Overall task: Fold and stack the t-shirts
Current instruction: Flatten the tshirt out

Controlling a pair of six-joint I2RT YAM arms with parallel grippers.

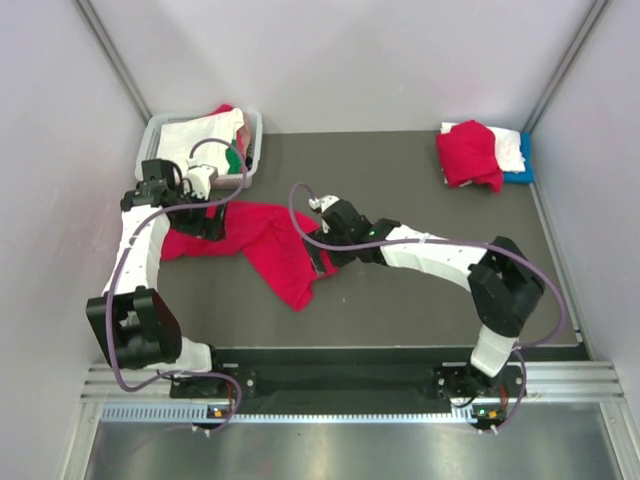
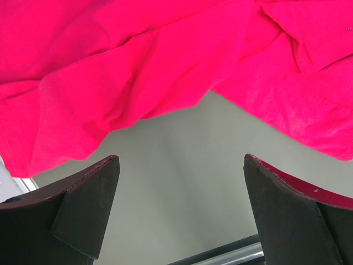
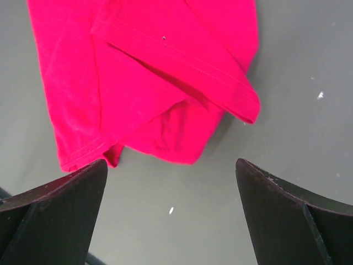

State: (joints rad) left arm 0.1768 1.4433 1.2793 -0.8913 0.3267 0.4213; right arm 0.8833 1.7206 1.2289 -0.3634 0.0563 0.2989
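Overhead, a pale tub [image 1: 160, 135] sits at the ten o'clock corner of the desk [image 1: 420, 290]. It holds white cloth [image 1: 205, 135] with bits of red and green. At the tub's six o'clock, the left tool [image 1: 207, 218] hangs over the left end of a crumpled red shirt [image 1: 275, 250] lying across the desk's left-centre. From the left wrist, the left tool [image 2: 179, 165] is released, its fingers wide apart with bare desk between them. The red shirt [image 2: 138, 72] lies at twelve o'clock, ungripped. The right tool [image 1: 322, 260] is over the shirt's right edge. From the right wrist, the right tool [image 3: 171, 168] is released too, with bare desk between its fingers and a hemmed fold of the red shirt [image 3: 154, 83] at twelve o'clock. At the desk's two o'clock corner, well apart, a second red shirt [image 1: 468, 152] lies on a white shirt [image 1: 510, 150] and a blue shirt [image 1: 520, 175].
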